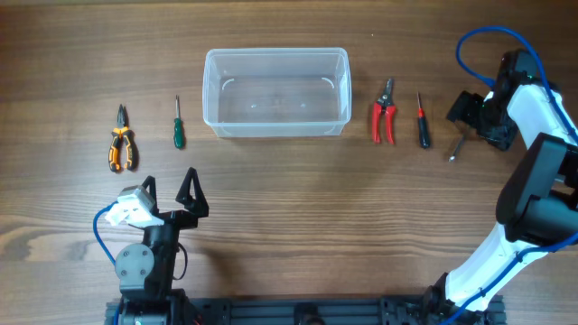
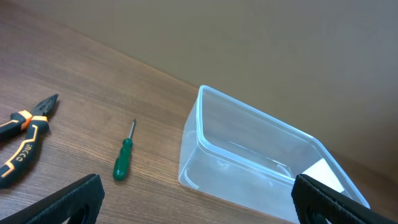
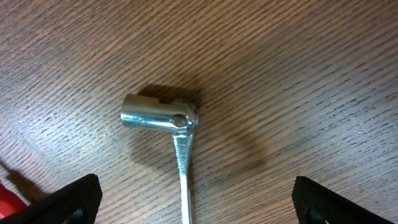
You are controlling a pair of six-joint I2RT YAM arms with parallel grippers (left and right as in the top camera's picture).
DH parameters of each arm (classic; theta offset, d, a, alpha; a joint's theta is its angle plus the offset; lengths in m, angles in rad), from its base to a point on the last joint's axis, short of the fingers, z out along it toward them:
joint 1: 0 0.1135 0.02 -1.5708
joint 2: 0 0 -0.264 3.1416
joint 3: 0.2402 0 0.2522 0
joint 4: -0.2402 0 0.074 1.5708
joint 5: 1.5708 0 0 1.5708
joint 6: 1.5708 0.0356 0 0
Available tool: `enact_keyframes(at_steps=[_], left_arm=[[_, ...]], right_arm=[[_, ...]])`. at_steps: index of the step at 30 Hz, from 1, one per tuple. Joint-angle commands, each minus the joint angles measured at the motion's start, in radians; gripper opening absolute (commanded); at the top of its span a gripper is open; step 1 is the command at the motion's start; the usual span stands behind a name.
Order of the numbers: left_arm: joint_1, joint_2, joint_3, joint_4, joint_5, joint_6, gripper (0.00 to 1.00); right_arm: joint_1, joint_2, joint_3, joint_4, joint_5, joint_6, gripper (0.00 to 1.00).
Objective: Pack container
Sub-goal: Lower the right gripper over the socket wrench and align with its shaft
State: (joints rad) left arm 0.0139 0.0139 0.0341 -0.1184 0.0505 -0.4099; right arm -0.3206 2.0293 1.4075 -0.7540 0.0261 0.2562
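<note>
Left claw: spread wide, nothing between fingers, hangs over bare desk near the arm's own base.
Right claw: spread wide too, pinching nothing, pointing down at the desk.
Container: clear tub, upright on desk, ahead of left claw and off to its right. From right claw it sits well off to the left. Neither claw touches it.
Container, left wrist view: seen corner-on, ahead-right of the fingers, rim up, walls see-through.
Green screwdriver: ahead of left claw, approx in line with the gap between its fingers, shaft pointing away from claw. Apart from the container, on its left.
Pliers: orange/black grips, ahead-left of left claw, left of the green screwdriver, jaws pointing away from claw. Flat on desk.
Metal tool: shiny, short cylindrical head on a thin shaft, lying flat right under right claw. In wrist view it sits between the two finger tips, touching neither.
Red screwdriver: black/red handle, just left of right claw, flat on desk.
Red cutters: further left of right claw, between the red screwdriver and the container, touching neither.
Red sliver at lower-left edge of right wrist view: can't tell what it is.
</note>
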Motion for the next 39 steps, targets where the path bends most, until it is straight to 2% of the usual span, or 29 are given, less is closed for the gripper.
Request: enact_keyframes(at_steps=[1,13,23,31,37,39], left_arm=[[-0.004,-0.006,-0.008,0.003,0.008,-0.014,1.00],[-0.004,-0.006,-0.008,0.003,0.008,-0.014,1.00],[-0.004,-0.006,-0.008,0.003,0.008,-0.014,1.00],[-0.004,-0.006,-0.008,0.003,0.008,-0.014,1.00],[-0.004,-0.006,-0.008,0.003,0.008,-0.014,1.00],[-0.004,-0.006,-0.008,0.003,0.008,-0.014,1.00]], right_arm=[[0.005,0.010,-0.009,0.003,-0.011,-0.022,0.97],[0.009,0.013,-0.009,-0.008,0.000,-0.047,0.96],[0.012,0.118,-0.009,-0.028,-0.002,-0.055,0.97],[0.016,0.120,-0.009,-0.024,-0.032,-0.058,0.95],[0.016,0.120,-0.009,-0.013,-0.073,-0.058,0.82],[0.016,0.120,-0.009,-0.013,-0.073,-0.058,0.80]])
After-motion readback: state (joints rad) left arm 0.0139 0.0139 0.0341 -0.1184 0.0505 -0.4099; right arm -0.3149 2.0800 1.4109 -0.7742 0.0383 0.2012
